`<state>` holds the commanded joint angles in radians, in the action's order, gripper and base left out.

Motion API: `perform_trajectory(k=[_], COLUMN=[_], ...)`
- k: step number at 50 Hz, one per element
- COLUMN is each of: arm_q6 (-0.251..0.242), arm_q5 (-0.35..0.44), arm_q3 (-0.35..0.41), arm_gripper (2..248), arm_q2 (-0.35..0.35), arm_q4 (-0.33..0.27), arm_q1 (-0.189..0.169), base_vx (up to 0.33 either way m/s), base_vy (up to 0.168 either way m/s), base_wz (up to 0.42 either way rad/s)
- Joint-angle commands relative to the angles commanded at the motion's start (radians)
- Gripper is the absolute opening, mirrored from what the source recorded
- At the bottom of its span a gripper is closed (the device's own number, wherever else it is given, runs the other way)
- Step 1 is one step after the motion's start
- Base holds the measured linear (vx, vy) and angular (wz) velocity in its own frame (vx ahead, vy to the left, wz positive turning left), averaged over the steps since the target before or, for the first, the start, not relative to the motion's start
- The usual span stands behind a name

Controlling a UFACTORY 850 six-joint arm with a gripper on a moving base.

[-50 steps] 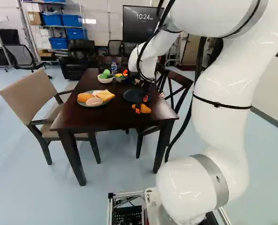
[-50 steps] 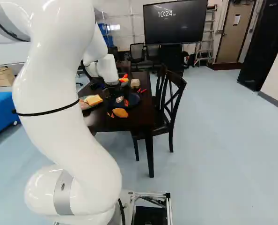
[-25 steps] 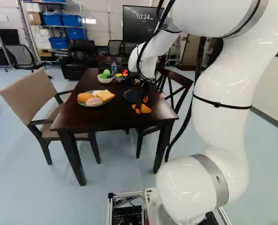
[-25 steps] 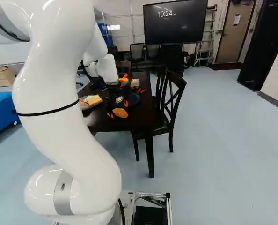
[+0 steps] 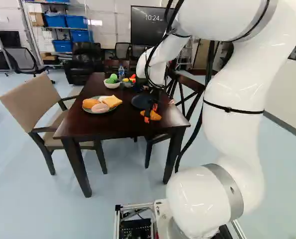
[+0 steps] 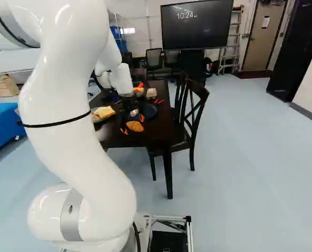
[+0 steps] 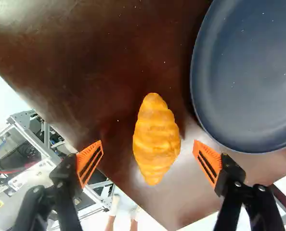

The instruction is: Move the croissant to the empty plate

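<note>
Croissant (image 7: 156, 137), ridged and tapered, between widely parted, slotted orange fingers (image 5: 146, 119), beside smooth round navy plate (image 7: 249, 82).

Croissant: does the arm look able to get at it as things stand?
Likely yes. The tool is open, the croissant lines up between its fingers in the wrist view, and nothing covers it. The plate looks close to one finger, so that side may be tight.
</note>
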<state>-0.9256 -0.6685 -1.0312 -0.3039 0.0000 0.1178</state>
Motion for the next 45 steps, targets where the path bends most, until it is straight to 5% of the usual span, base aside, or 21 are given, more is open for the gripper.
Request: perform_trajectory(k=[31, 38, 45], arm_q6=[0.000, 0.000, 0.000], arm_q5=[0.013, 0.018, 0.034], arm_q3=[0.000, 0.000, 0.000], arm_gripper=[244, 218, 217], arm_q2=[0.000, 0.000, 0.000], arm_q4=[0.000, 0.000, 0.000], arm_q1=[0.000, 0.000, 0.000], base_vx=[0.000, 0.000, 0.000], base_vy=[0.000, 0.000, 0.000], base_wz=[0.000, 0.000, 0.000])
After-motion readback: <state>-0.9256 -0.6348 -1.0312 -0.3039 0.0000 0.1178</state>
